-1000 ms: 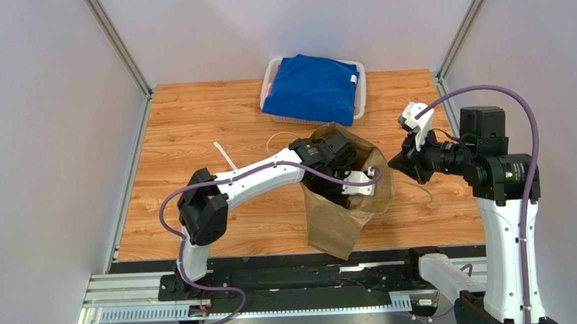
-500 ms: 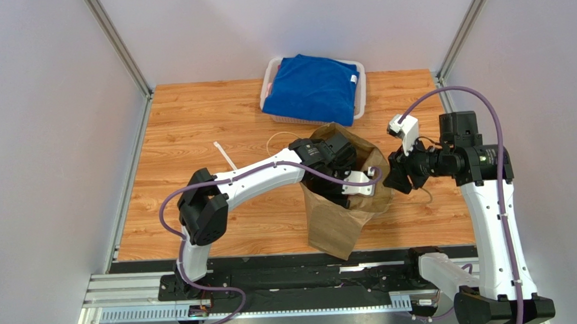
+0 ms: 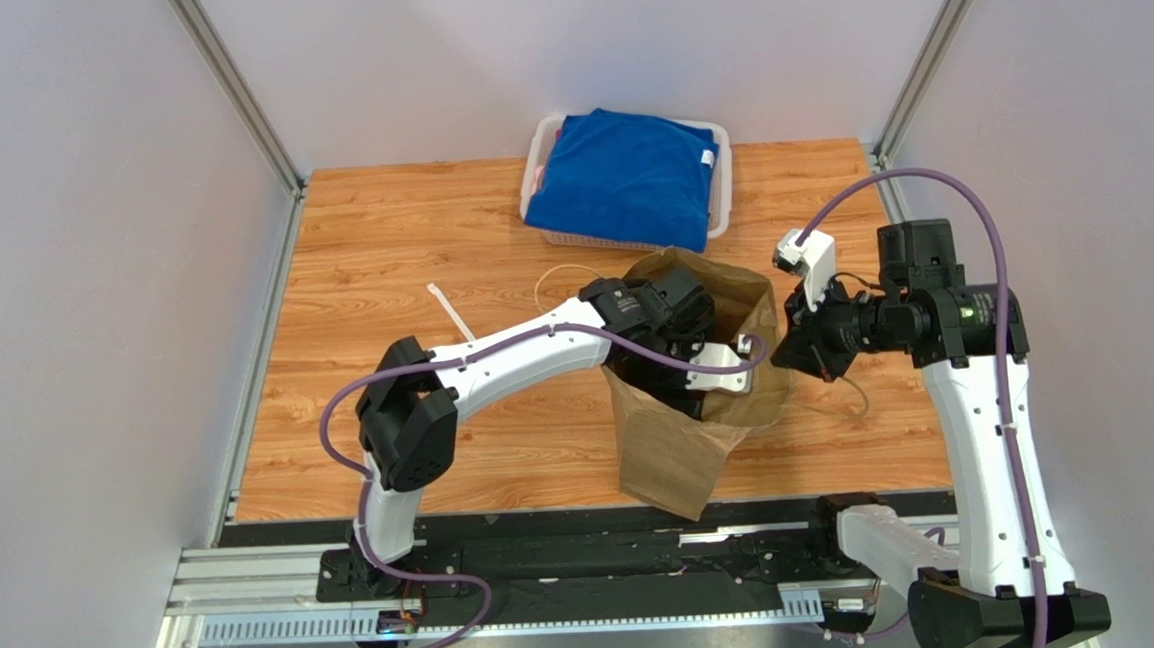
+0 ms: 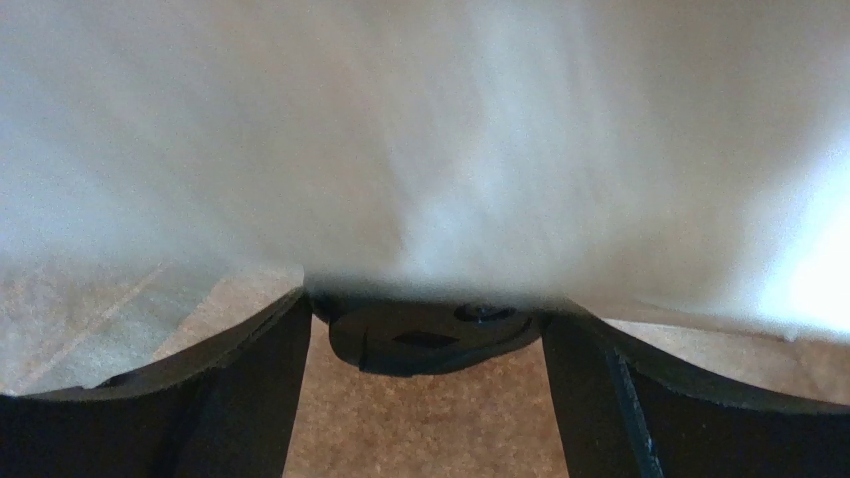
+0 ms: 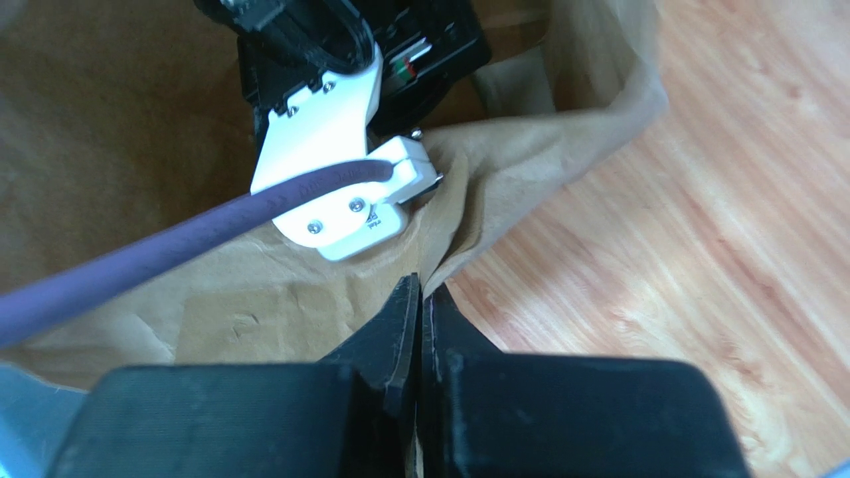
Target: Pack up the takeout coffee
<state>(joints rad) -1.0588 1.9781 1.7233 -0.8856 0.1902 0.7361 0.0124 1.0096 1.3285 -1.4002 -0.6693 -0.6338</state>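
Left jaws wide, clamping coffee lid (image 4: 429, 344) inside bag (image 3: 682, 461); right jaws pinch bag rim

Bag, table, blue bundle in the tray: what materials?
The bag looks like matte kraft paper: brown, creased, with sharp folds. The table shows wood grain with a light sheen, probably laminate or veneer. The blue bundle looks like soft cloth: folded, no gloss.

paper bag (image 3: 677, 461) hides left gripper (image 4: 424, 334) from above | wrist view: blurred pale surface (image 4: 429, 129) | jaws' hold unclear
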